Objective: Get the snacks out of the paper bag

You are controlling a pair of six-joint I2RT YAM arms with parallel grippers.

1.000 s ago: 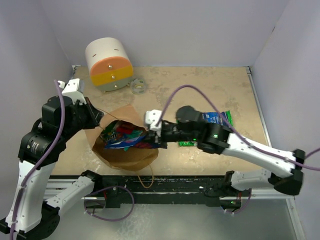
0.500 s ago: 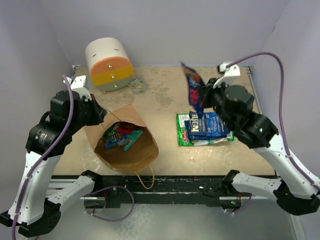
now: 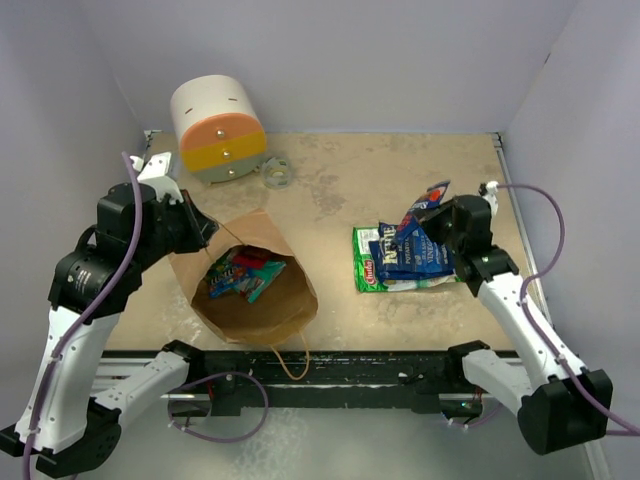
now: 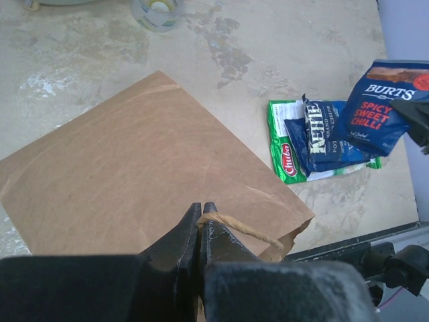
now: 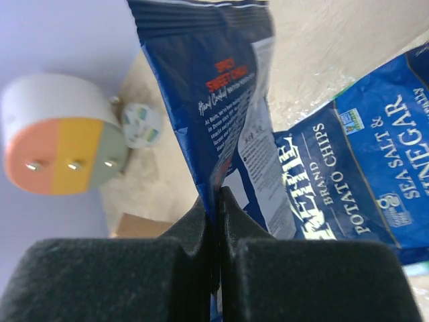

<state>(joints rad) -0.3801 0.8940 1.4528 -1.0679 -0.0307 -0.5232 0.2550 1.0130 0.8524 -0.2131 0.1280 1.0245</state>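
Dark blue packet (image 3: 424,207), clamped in your right gripper (image 5: 216,196), now hangs lower, over the two packets (image 3: 402,264) lying flat; your left gripper (image 4: 201,212) pinches the handle (image 4: 236,225) of the paper bag (image 3: 252,312).

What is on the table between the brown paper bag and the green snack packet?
Nothing. Only bare tabletop lies between the paper bag and the green packet, as the top view shows.

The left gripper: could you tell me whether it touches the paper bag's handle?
Touching: in the left wrist view the left gripper is clamped shut on the twisted handle of the paper bag.
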